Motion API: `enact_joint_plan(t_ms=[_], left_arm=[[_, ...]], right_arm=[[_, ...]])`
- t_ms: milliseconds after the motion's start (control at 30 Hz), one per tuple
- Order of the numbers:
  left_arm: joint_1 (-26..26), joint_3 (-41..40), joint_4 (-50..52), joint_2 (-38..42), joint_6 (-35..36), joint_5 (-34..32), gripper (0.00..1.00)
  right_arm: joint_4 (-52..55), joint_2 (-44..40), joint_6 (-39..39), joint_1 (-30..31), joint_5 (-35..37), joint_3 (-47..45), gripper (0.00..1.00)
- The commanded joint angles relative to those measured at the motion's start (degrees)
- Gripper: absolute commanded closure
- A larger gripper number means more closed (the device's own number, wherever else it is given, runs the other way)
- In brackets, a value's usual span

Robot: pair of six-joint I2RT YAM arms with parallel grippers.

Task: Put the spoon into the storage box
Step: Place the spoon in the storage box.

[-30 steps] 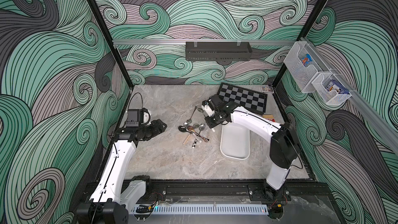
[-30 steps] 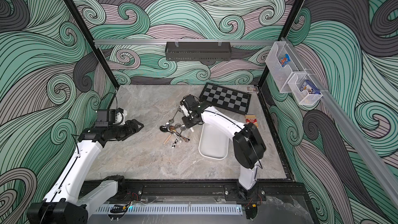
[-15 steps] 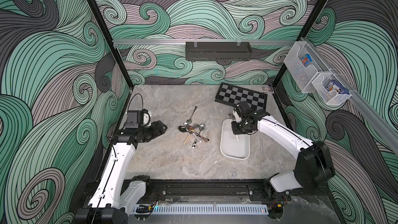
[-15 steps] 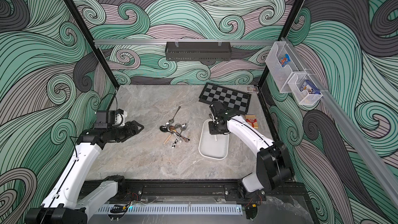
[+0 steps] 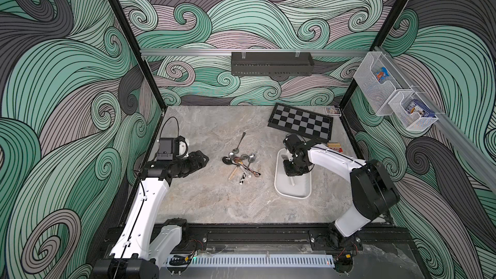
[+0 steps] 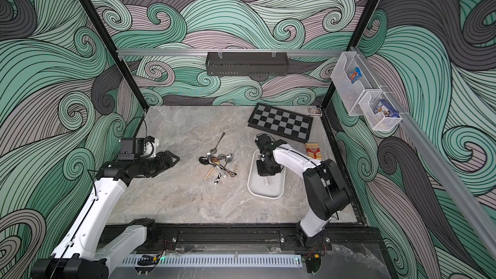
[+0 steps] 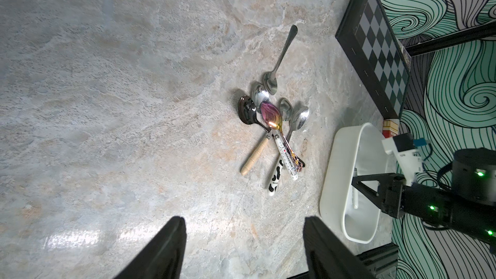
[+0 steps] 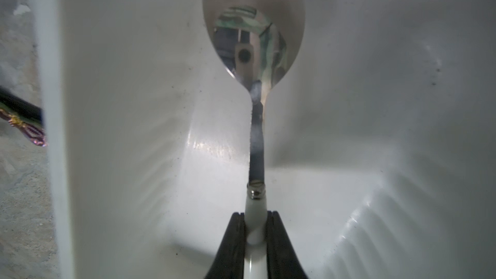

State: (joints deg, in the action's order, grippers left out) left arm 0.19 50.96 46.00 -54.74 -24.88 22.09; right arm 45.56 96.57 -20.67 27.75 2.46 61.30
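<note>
Down in the storage box (image 5: 300, 188), right claw (image 8: 256, 214) arrives from the pile (image 5: 241, 162), spoon (image 8: 256, 140) still clamped; only letting go remains

Mirror-bright polished metal on the bowl and neck of the spoon (image 8: 256, 143), with a shiny metal collar and a glossy, smooth white handle. Smooth white plastic with a soft sheen and a few dark specks for the storage box (image 8: 120, 103); marbled stone look, smooth and faintly glossy, for the table (image 7: 107, 103). Matt pale wood on the wooden-handled spoon (image 7: 255, 154), iridescent polished metal on the rainbow spoon (image 7: 271, 116), glossy white with black patches on the cow-print spoon (image 7: 277, 173).
</note>
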Motion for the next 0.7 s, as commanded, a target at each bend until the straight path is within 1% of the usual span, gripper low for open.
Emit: enact_joint_plan(t_ms=[0,100,267,567,667], left_arm=[[-0.3,-0.2,0.4,0.8,0.9,-0.3,0.27],[-0.3,-0.2,0.4,0.9,1.0,-0.5,0.27],[-0.3,-0.2,0.4,0.8,1.0,-0.7,0.27],[-0.3,-0.3,0.4,0.5,0.8,-0.7,0.27],[-0.4,-0.4,0.4,0.3,0.9,-0.7,0.27]], right_arm=[[-1.4,2.9,-0.6,2.5,0.2,3.8,1.00],[-1.7,4.8,-0.4,4.5,1.2,5.7,1.00],[-1.8,5.3,-0.8,4.7,2.3,6.3,1.00],[-1.8,5.3,-2.8,2.6,5.6,5.3,0.99],[-1.7,5.3,-1.6,1.1,6.8,4.9,0.98]])
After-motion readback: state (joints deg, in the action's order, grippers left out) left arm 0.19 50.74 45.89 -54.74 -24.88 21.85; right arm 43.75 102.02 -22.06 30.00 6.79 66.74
